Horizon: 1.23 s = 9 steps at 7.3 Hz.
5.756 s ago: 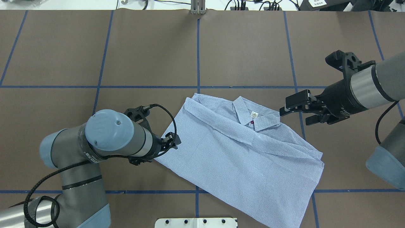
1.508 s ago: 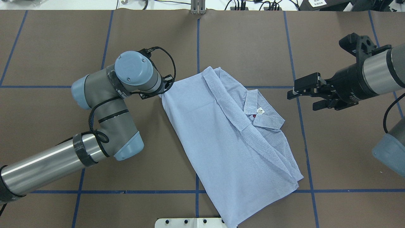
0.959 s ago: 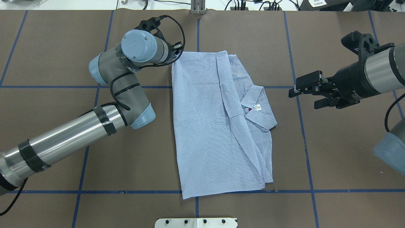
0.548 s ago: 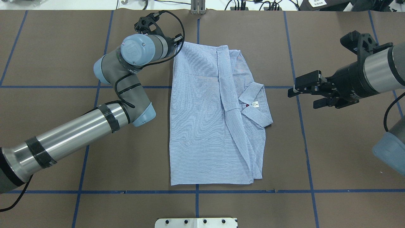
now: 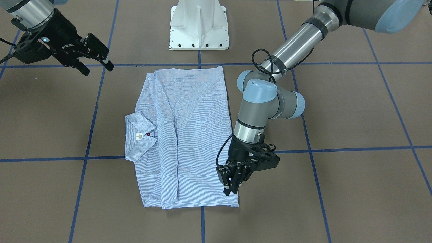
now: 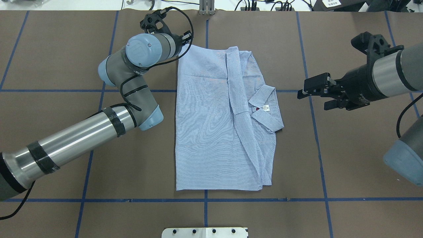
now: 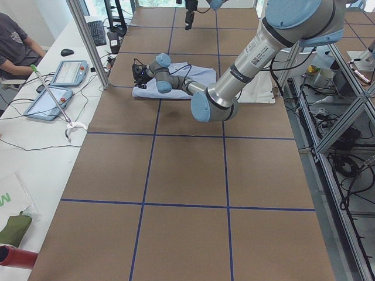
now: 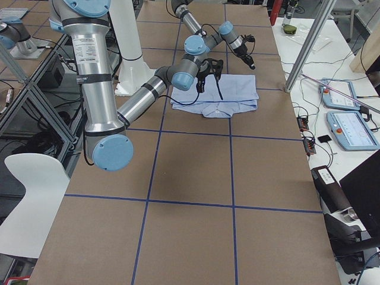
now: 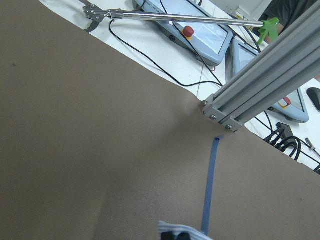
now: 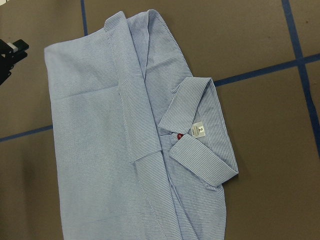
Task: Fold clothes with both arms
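The light-blue striped shirt (image 6: 211, 125) lies flat on the brown table, folded into a long rectangle. Its collar (image 6: 267, 105) with the white label (image 10: 199, 130) points to the robot's right. My left gripper (image 6: 185, 40) sits at the shirt's far left corner, fingers close together. In the front view it (image 5: 230, 189) points down onto that corner. A scrap of striped cloth (image 9: 175, 231) shows at the bottom of the left wrist view. My right gripper (image 6: 312, 96) hovers open and empty just right of the collar, apart from the cloth.
The white pedestal base (image 5: 199, 25) stands at the near edge. An aluminium post (image 9: 260, 85) rises at the far edge, with control tablets (image 9: 200, 30) and cables behind it. A seated person (image 7: 17, 44) is beside that side table. Blue tape lines grid the table.
My left gripper has dragged the shirt's corner away from the robot, swinging the shirt from slanted to square with the grid. The right gripper edged slightly toward the far side of the table.
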Each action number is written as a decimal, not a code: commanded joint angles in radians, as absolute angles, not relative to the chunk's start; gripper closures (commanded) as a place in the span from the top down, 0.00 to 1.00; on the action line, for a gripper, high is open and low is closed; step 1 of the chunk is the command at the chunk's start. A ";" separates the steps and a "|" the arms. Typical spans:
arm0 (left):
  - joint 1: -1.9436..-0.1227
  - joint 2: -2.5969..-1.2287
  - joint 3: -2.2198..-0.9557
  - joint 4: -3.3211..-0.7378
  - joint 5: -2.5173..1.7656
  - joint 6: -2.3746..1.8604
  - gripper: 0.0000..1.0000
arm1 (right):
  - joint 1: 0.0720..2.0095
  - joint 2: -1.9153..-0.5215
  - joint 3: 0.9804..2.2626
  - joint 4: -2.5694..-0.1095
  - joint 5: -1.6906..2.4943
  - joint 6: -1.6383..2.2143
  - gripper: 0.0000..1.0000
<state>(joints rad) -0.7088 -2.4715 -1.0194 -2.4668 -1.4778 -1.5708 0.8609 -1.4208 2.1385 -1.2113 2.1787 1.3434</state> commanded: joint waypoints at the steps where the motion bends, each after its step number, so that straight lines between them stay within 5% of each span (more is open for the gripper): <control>1: -0.736 -2.427 -1.112 -2.430 -1.503 -1.549 1.00 | 0.795 -1.404 2.112 -1.227 2.070 1.258 1.00; 3: -0.739 -2.263 -1.364 -2.315 -1.586 -1.477 1.00 | 0.708 -1.247 2.068 -1.410 1.944 1.253 1.00; 7: -0.750 -2.020 -1.748 -2.063 -1.690 -1.425 1.00 | 0.630 -0.952 1.731 -1.552 1.796 1.085 1.00; 9: -0.752 -1.970 -1.795 -2.062 -1.733 -1.425 1.00 | 0.579 -0.856 1.561 -1.552 1.708 1.042 1.00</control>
